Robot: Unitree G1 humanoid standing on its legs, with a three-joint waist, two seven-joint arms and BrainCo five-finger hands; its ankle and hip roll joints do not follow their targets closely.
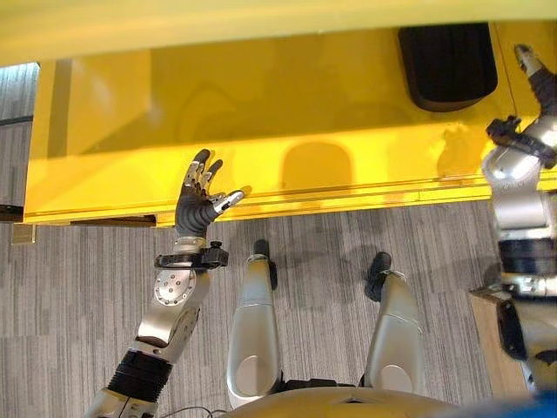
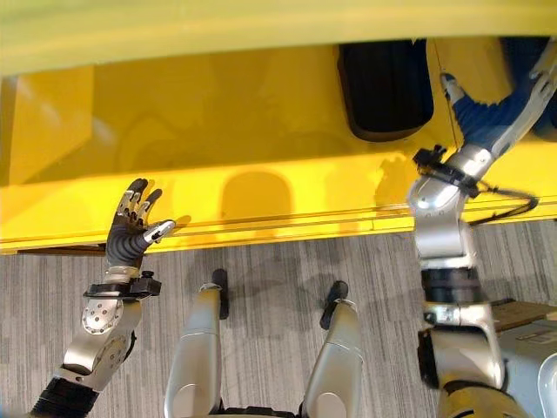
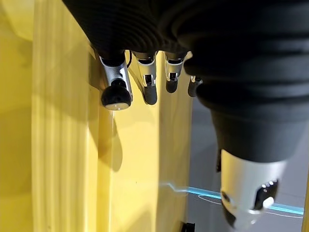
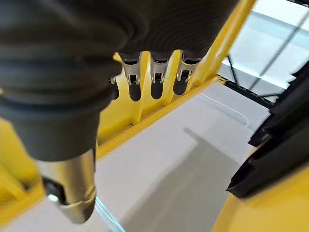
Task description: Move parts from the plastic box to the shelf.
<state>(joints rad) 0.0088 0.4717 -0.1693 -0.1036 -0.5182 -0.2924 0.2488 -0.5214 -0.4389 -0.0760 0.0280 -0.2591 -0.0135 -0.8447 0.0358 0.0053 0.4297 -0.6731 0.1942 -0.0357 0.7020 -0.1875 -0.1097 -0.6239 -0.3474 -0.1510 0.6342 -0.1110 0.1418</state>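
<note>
A black ribbed part (image 1: 448,65) lies on the yellow shelf (image 1: 287,104) toward its back right. My right hand (image 1: 541,87) is raised over the shelf's right end, just right of that part, fingers straight and nothing in them. In the right wrist view its fingers (image 4: 157,77) point at the shelf's yellow frame, with the black part (image 4: 275,145) off to one side. My left hand (image 1: 196,205) hovers open at the shelf's front edge on the left, palm empty; the left wrist view shows its fingers (image 3: 116,82) straight beside the yellow edge.
A wooden surface (image 1: 489,340) with a blue-grey box corner (image 2: 538,370) stands at the lower right beside my right arm. Grey striped carpet (image 1: 78,287) runs in front of the shelf. A yellow beam (image 1: 261,22) crosses above the shelf.
</note>
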